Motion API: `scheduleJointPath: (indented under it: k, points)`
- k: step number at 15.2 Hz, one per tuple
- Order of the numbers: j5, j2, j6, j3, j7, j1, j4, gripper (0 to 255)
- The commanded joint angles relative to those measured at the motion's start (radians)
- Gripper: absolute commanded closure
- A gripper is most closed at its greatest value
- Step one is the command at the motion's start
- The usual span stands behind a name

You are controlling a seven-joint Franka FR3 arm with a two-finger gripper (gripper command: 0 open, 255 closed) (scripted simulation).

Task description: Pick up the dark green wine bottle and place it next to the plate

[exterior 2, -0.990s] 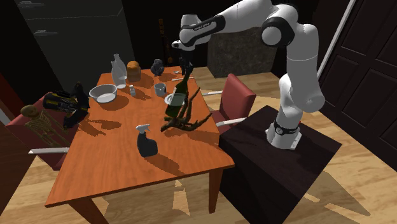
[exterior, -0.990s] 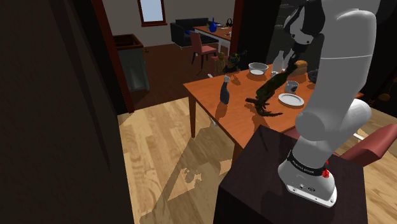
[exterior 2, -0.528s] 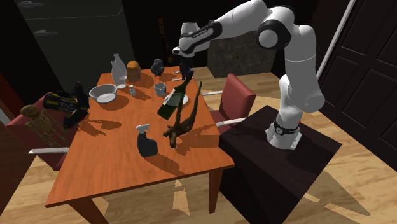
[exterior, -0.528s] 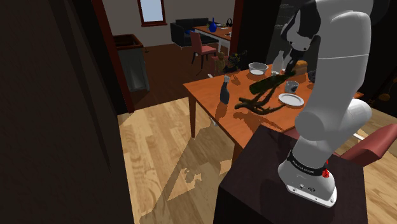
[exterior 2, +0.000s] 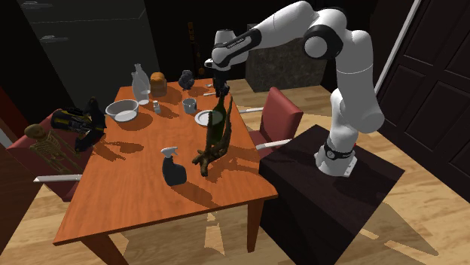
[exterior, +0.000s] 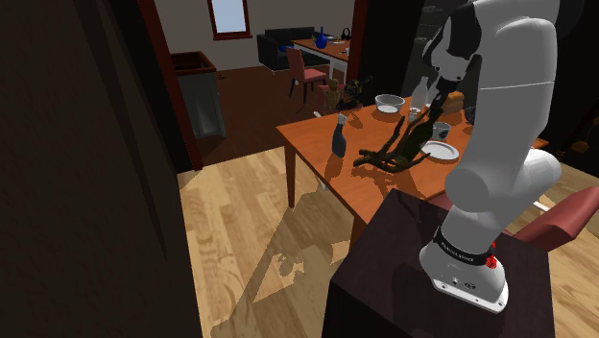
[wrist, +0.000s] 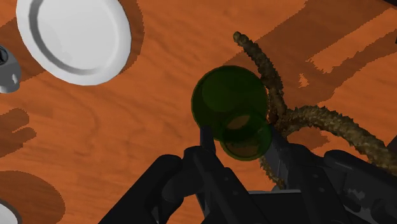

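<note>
Between the fingers of the hand (wrist: 240, 143): dark green wine bottle (wrist: 224, 95), clamped at the neck. Wrist view looks straight down its length, so the long axis runs along the hand's own axis, base away from me. Second exterior view agrees: hand (exterior 2: 219, 86) on top, bottle (exterior 2: 218, 126) hanging near upright with a slight lean, base low over the counter (exterior 2: 151, 203). Can't tell whether the base touches the wood.

Brown knobbly branch (wrist: 299, 118) sits right against the bottle, on the side away from the plate (wrist: 73, 38). Contact or just overlap, can't tell.

Plate is near the bottle but apart, with a bare strip of counter between them. So the drop spot lies off the bottle's side toward the plate, a short way.

My read: the carry is mostly done. What's left is a small sideways shift toward the plate, a straight descent, then let go. I'd get the axis vertical before release. A leaning bottle plus a branch under the base is a tip risk.

Beyond the plate: grey cup (exterior 2: 189, 105) just past it, white bowl (exterior 2: 123, 115) further out. Spray bottle (exterior 2: 174, 167) is well apart from the plate on the branch's side, not in the way.
</note>
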Motion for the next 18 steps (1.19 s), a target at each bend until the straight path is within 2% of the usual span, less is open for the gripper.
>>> scheduleJointPath:
  k: [1,2,7,11,18]
  points:
    - [0.000,0.000,0.000,0.000,0.000,0.000,0.000,255]
    - [0.000,0.000,0.000,0.000,0.000,0.000,0.000,0]
    - [0.000,0.000,0.000,0.000,0.000,0.000,0.000,0]
    - [-0.065,-0.071,-0.093,-0.033,0.041,0.022,0.042,0]
    - [-0.066,-0.071,-0.093,-0.033,0.041,0.022,0.042,0]
